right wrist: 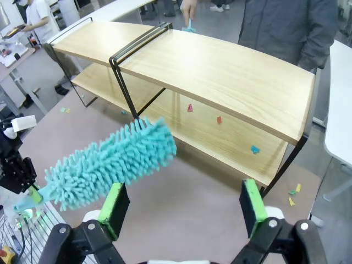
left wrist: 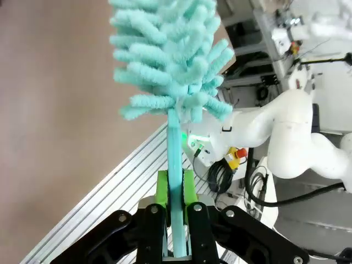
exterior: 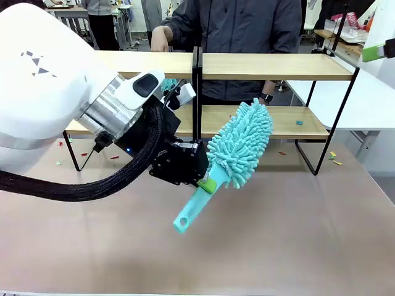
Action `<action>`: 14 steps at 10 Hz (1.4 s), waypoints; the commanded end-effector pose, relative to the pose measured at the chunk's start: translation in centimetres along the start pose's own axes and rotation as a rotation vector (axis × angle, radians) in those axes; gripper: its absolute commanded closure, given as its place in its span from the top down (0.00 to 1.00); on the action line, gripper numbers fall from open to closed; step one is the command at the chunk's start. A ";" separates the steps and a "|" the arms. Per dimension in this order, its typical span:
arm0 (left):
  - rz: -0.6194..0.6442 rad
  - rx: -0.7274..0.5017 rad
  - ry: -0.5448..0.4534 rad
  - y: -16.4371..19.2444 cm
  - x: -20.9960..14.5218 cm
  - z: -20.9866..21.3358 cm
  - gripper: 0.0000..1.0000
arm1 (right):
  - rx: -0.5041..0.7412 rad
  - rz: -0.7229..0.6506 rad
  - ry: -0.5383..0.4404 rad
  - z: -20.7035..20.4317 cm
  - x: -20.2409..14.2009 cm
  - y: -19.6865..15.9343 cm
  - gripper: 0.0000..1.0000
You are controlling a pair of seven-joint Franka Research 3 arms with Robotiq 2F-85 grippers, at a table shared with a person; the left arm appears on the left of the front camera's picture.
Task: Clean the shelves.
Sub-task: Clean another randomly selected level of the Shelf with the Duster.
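Note:
The shelves (exterior: 271, 66) stand across the far half of the table, two light-wood boards on black frames, also seen from above in the right wrist view (right wrist: 220, 71). My left gripper (exterior: 208, 184) is shut on the handle of a fluffy teal duster (exterior: 241, 145), just in front of the lower board. The duster's head tilts up to the right, touching neither board. In the left wrist view the green pads (left wrist: 162, 190) clamp the teal handle (left wrist: 176, 159). My right gripper (right wrist: 184, 206) hangs open high above the table, right of the duster (right wrist: 110, 162).
Coloured paper scraps lie on the lower board (right wrist: 218, 119) (exterior: 299, 122) and on the table near the right frame leg (exterior: 333, 157). A person (exterior: 234, 24) stands behind the shelves, one hand (right wrist: 187, 8) holding a small teal thing. A white table (exterior: 370, 98) stands at the right.

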State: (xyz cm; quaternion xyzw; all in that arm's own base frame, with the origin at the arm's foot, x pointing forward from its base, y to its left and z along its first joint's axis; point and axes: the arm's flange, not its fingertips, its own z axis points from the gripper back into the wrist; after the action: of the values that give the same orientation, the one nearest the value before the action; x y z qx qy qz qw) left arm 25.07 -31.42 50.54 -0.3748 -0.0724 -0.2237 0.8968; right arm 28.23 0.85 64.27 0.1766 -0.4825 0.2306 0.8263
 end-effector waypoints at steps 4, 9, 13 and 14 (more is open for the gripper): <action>-0.057 0.022 0.070 -0.3 -2.0 -1.0 0.12 | 0.004 0.004 0.000 0.0 -0.1 -0.1 1.00; 0.084 0.206 -0.247 -4.8 0.6 -4.6 0.12 | 0.004 0.004 0.000 0.0 -0.1 -0.1 1.00; 0.285 0.358 -0.344 -5.1 4.3 -6.0 0.12 | 0.004 0.004 0.000 0.0 -0.1 -0.1 1.00; 0.299 0.373 -0.358 -4.7 6.5 -5.9 0.12 | 0.004 0.004 0.000 0.0 -0.1 -0.1 1.00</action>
State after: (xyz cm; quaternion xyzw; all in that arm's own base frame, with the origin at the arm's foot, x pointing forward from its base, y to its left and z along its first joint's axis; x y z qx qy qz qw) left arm 26.90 -38.19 49.64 -0.2525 -0.2080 -0.0228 0.9447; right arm 28.22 0.84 64.29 0.1766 -0.4828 0.2305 0.8262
